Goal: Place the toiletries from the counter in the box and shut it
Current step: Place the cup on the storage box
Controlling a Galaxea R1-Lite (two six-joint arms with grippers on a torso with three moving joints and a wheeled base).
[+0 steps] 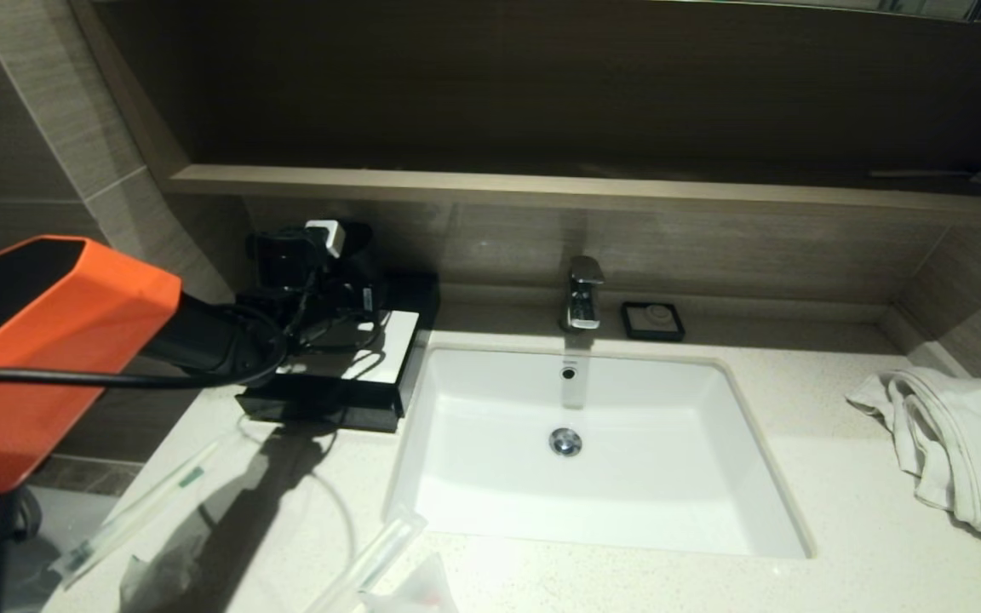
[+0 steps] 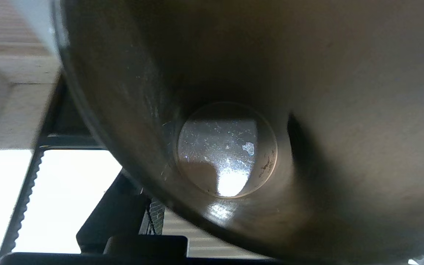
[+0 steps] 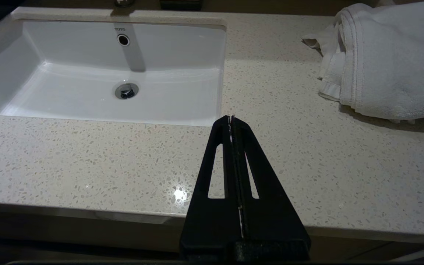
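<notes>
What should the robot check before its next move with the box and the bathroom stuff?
1. Box within reach: the black box sits left of the sink, and the left gripper is over it. Ok.
2. Box open: its top shows white, but whether that is the lid or the inside is unclear. Cannot tell.
3. Toiletries packed: a wrapped toothbrush and a clear packet lie on the counter. Not ok.
4. Left gripper's load: something round fills the left wrist view. Cannot tell.
5. Right gripper out of the way: shut, empty, above the counter's front edge, away from the towel. Ok.
</notes>
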